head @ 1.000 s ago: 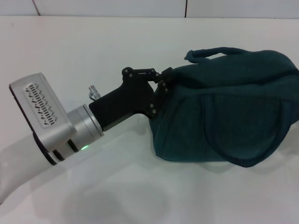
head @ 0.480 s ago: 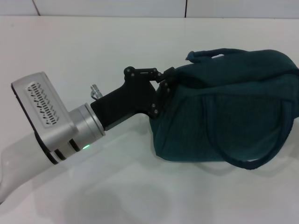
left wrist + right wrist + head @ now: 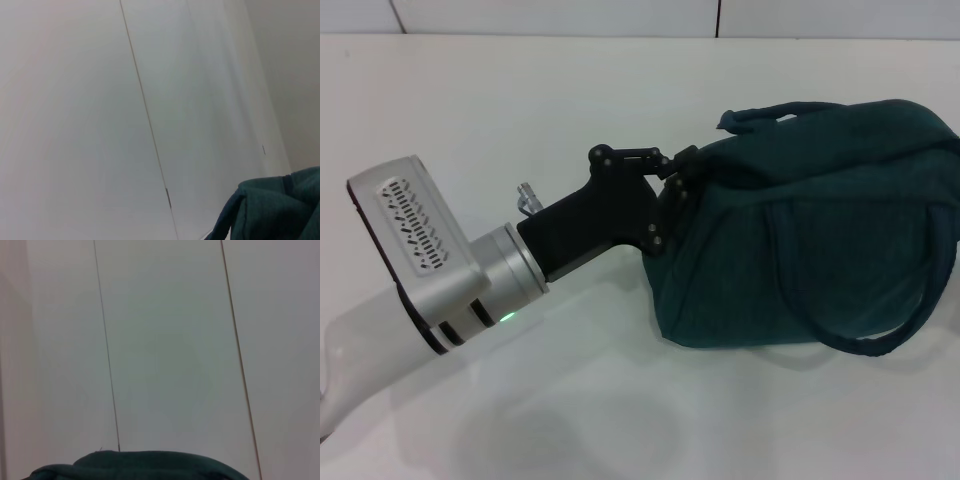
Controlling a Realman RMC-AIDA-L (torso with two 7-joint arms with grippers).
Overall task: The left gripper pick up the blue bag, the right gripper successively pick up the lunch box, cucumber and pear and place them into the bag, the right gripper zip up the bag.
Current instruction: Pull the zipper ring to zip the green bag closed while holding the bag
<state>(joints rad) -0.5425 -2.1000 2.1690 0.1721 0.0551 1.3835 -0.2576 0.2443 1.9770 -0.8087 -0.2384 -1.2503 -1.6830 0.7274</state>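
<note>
The blue bag (image 3: 810, 230) is a large dark teal fabric bag on the white table, right of centre in the head view, with one loop handle hanging down its front side. My left gripper (image 3: 672, 175) comes in from the lower left and is shut on the bag's left top corner. A piece of the bag's fabric also shows in the left wrist view (image 3: 272, 210) and in the right wrist view (image 3: 140, 467). The right gripper, the lunch box, the cucumber and the pear are out of view. The bag's top looks closed over.
The white table (image 3: 520, 130) stretches to the left of and behind the bag. White wall panels (image 3: 550, 15) run along the far edge. Both wrist views look mostly at pale panelled wall (image 3: 165, 350).
My left gripper has shifted slightly to the right with the bag's corner. The bag has slid a little rightward and its front handle hangs about as low as before.
</note>
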